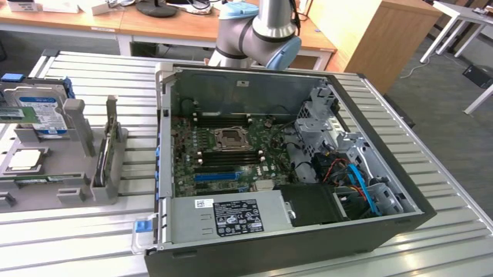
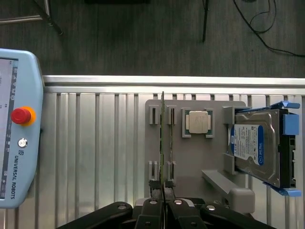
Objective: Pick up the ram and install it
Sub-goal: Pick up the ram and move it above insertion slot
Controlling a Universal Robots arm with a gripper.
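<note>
The gripper is shut on a ram stick, up above another ram. That other ram stands on its thin edge in the gray holder, its long side in line with the gripper. A silver chip sits near one side; bare table lies on the other.

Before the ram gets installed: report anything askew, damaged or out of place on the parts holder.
Nothing stands out. The ram stands on edge, straight in its slots on the grey holder; the processor sits square in its recess; the hard drive rests in its cradle.
</note>
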